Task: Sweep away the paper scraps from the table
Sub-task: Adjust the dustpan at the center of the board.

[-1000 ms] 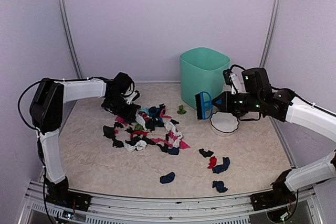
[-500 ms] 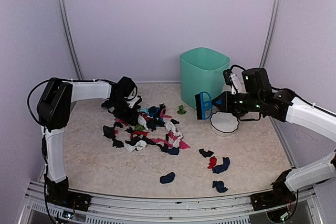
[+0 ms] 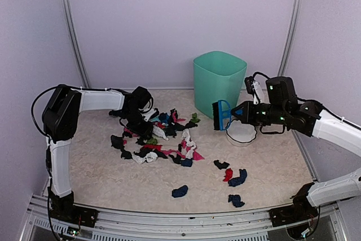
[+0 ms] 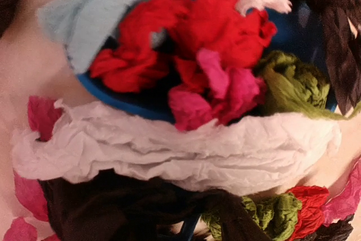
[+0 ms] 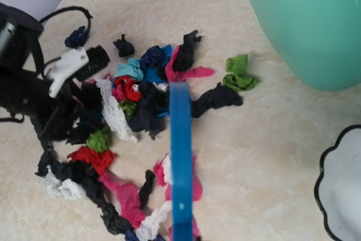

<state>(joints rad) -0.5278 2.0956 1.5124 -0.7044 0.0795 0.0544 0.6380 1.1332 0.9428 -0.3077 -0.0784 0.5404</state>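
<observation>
Evidently the paper scraps look light and soft: sweep, don't pinch. Your right gripper clamps the brush; whether the left gripper grips, you cannot tell.

Both arms wear smooth white shells over chunky black joints. The left arm trails a thin black cable loop at its shoulder; the right arm shows small green lights on its black wrist. The left pincer and right pincer are black, as is the left base.
</observation>
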